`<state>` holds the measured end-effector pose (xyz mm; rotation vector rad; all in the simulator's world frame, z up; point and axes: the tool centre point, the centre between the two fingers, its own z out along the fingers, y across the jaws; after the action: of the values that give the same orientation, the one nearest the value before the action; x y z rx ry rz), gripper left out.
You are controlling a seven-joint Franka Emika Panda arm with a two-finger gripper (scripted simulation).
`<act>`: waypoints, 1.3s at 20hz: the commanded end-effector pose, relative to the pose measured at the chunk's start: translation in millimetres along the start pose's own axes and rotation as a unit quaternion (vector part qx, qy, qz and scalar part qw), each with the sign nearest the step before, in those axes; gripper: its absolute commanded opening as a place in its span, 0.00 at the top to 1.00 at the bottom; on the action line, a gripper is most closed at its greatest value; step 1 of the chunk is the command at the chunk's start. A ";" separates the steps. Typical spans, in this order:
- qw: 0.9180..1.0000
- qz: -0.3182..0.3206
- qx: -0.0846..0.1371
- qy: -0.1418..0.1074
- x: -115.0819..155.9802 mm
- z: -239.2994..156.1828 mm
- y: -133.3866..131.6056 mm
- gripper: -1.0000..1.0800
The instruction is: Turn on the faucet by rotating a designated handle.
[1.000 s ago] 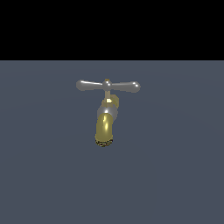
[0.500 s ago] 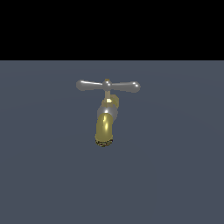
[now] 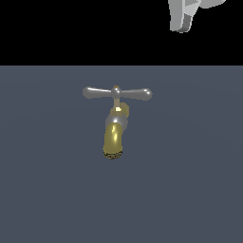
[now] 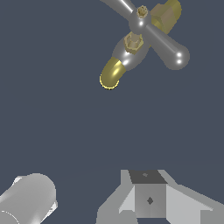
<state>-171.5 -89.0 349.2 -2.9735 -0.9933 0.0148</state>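
The faucet (image 3: 114, 135) stands near the middle of the exterior view, its brass spout curving down toward the near side, with a silver collar above it. The handle (image 3: 117, 93), a silver crossbar with rounded ends, lies level across the top on a thin stem and reaches wider than the spout on both the exterior view's left and right.

The jaws (image 3: 186, 16) show only in part at the upper edge, toward the exterior view's right, as a pale grey shape cut off by the frame. They hang well apart from the handle, touching nothing. Whether they are spread or pressed together I cannot tell, since only a fragment is in view.

The surface (image 3: 190, 190) is a plain, flat slate grey that fills the lower part of the exterior view. Beyond its far edge the room is plain black.

The wrist view looks at the faucet (image 4: 114, 72) from above and at an angle: it shows the small brass nut on the crossbar's hub and one bulbous end of the handle (image 4: 168, 46) up close, details the exterior view does not give. Grey parts of the arm sit in that picture's foreground.
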 end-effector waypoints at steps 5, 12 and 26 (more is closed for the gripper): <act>0.997 -0.078 -0.002 0.000 14.3 28.8 20.2 1.00; 0.987 -0.158 -0.004 -0.001 32.9 58.5 38.4 1.00; 0.952 -0.305 -0.006 -0.001 76.0 113.7 62.9 1.00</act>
<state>-79.3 -94.5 240.3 -2.5659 -1.8171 0.0075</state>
